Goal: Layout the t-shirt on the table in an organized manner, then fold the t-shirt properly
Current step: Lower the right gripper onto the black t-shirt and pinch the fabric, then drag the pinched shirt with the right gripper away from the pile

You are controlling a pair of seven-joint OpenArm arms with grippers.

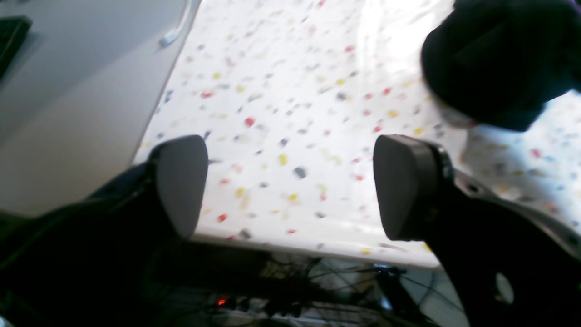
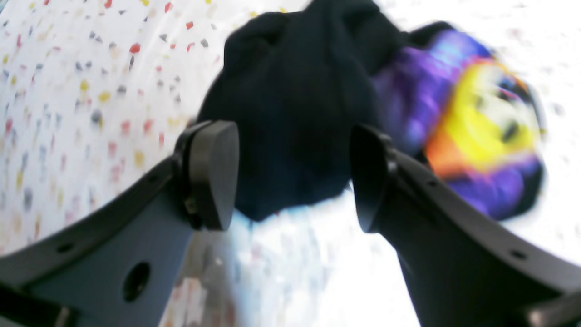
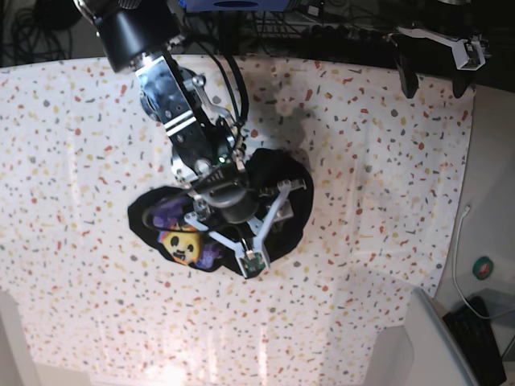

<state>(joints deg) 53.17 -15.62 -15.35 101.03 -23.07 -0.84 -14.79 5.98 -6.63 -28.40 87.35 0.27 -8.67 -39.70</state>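
The black cotton t-shirt (image 3: pixel 278 205) with its purple and yellow cartoon print lies bunched at the centre of the base view on the white, colour-flecked counter (image 3: pixel 80 121), not yet spread. The right gripper (image 2: pixel 292 175) hangs above its dark folds, jaws wide and empty, apparently placed to seize an edge. The left gripper (image 1: pixel 290 186), jaws likewise wide, waits at the upper right counter edge.

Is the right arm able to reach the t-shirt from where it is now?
Probably yes. The right gripper hangs with open jaws directly over the crumpled t-shirt, and nothing lies between them. The left gripper is far off, at the table edge.
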